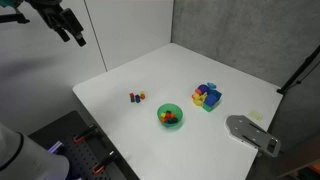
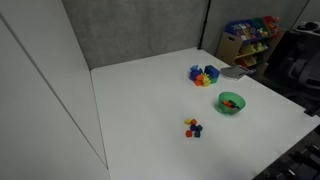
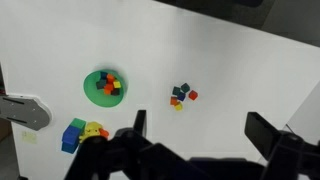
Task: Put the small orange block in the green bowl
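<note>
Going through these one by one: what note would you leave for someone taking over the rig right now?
Gripper: open, empty, high above the table.
Small orange block: on the table in a cluster of tiny blocks, apart from the green bowl.
The bowl holds a few other blocks.
Done: nothing yet.
Left: descend, grasp the orange block, carry it, release it in the bowl.

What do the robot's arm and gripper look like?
The gripper is black and blocky, with two thick angular jaws in the wrist view. In an exterior view a rounded white arm link shows at the frame's edge. No markings or cables can be made out.
</note>
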Motion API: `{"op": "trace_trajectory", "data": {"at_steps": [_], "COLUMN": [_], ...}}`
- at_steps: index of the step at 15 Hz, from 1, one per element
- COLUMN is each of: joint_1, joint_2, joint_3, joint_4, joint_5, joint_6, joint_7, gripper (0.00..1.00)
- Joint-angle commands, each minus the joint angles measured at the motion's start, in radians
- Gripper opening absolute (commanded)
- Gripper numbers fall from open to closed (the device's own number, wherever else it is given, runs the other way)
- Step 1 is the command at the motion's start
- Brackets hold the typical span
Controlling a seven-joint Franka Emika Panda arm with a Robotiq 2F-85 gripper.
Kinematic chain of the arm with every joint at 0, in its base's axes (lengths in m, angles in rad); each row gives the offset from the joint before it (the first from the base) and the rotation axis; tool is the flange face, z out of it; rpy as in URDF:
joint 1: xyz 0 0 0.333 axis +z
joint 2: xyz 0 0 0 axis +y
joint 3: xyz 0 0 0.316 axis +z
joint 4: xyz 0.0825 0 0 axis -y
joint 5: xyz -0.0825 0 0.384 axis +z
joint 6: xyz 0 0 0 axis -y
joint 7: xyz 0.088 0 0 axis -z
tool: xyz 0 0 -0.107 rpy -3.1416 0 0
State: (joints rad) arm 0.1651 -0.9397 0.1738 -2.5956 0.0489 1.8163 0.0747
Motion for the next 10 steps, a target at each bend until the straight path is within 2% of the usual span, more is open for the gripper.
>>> {"op": "trace_trajectory", "data": {"at_steps": [1, 5, 10], "joint_1": [-0.002, -0.002, -0.014], "joint_2": [0.001, 0.001, 0.063], "joint_3": [0.002, 0.002, 0.000], "joint_4": [0.003, 0.003, 0.015], "joint_5": [0.001, 0.001, 0.010], "joint_6": [-0.003, -0.003, 0.031], "joint_7": [-0.001, -0.001, 0.010], "gripper": [1.00, 1.00, 1.00]}}
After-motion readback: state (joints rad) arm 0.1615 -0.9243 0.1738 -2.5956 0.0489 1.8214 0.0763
